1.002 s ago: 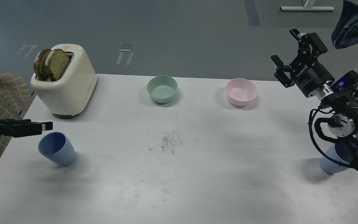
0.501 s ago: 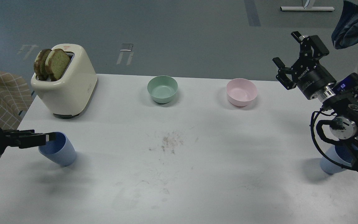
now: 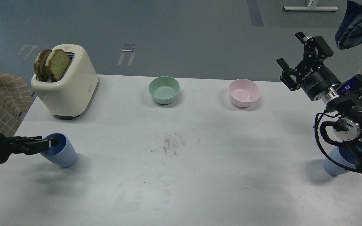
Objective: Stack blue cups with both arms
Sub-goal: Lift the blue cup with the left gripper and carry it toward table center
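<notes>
One blue cup (image 3: pixel 62 154) stands at the table's near left, leaning a little. My left gripper (image 3: pixel 49 143) comes in from the left, tilted downward, with its tip over the cup's mouth and covering part of the rim. Its two fingers cannot be told apart, and I cannot tell whether it touches the rim. The second blue cup (image 3: pixel 334 164) stands at the near right, mostly hidden behind my right arm. My right gripper (image 3: pixel 290 48) is held high above the table's far right edge, open and empty, far from that cup.
A cream toaster (image 3: pixel 69 86) with two bread slices stands at the back left. A mint-green bowl (image 3: pixel 164 89) and a pink bowl (image 3: pixel 244 92) stand along the back of the white table (image 3: pixel 181 175). A checked cloth (image 3: pixel 2 94) lies off the left edge.
My left gripper has come down and toward me, from above the left cup's far rim to over its mouth. My right gripper has shifted slightly right and down. Neither cup has moved.
</notes>
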Controlling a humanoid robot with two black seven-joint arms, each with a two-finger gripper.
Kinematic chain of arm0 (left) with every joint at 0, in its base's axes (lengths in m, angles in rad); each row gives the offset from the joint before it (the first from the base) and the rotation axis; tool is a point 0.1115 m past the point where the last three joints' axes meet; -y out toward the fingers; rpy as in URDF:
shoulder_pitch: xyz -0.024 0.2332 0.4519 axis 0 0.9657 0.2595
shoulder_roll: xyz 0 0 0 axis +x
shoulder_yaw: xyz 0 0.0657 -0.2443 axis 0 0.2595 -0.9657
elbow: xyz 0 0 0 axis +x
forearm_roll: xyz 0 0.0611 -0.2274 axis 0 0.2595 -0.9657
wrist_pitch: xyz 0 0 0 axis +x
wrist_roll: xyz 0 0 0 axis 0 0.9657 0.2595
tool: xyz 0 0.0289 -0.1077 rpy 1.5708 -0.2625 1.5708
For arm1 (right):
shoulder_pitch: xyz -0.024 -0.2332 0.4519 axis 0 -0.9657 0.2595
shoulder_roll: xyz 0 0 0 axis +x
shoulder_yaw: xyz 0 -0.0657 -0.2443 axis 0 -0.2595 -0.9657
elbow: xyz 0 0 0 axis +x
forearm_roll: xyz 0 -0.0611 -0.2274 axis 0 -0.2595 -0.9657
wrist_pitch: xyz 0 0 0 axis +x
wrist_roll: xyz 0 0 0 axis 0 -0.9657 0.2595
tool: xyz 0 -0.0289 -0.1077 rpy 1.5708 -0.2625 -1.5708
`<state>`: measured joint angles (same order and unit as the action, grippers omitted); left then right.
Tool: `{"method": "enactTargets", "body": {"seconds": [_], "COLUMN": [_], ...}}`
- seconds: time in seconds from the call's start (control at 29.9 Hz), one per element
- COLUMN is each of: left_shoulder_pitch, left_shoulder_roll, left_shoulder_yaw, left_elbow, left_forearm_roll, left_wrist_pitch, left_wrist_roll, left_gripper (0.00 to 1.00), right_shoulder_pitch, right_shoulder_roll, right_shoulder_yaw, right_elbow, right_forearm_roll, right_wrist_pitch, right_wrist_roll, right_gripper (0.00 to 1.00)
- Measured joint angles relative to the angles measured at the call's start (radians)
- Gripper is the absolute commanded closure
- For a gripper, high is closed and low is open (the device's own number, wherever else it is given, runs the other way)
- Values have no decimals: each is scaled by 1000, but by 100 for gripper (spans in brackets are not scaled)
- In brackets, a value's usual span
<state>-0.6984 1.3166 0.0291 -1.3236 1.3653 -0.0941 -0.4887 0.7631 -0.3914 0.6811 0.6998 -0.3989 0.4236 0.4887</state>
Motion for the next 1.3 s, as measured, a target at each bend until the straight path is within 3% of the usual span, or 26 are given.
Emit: {"method": "enactTargets", "body": {"seconds": [0.13,0.8,1.1,1.3], "left_shoulder_pitch": [2,-26,-270,-416], "left_shoulder_roll": [-13,17,40,-43], "left_shoulder_yaw": [0,-52,-104,-104], "left_elbow": [14,1,-136,-169], "left_forearm_roll": [0,73,145,188], "left_wrist_pitch": [22,110,104,64], "left_wrist_roll": [0,0,0,0], "left_gripper": [100,100,100,100], "right_shoulder_pitch": [-4,-5,33,92], "right_shoulder_roll": [0,-19,-69,-112], "right_shoulder_yaw": [0,2,4,3], "right_elbow": [0,17,62,74], "right_forearm_roll": [0,0,0,1], "right_wrist_pitch": [0,-1,-15,-20], "right_wrist_roll": [0,0,0,0], "right_gripper": [0,0,0,0]}}
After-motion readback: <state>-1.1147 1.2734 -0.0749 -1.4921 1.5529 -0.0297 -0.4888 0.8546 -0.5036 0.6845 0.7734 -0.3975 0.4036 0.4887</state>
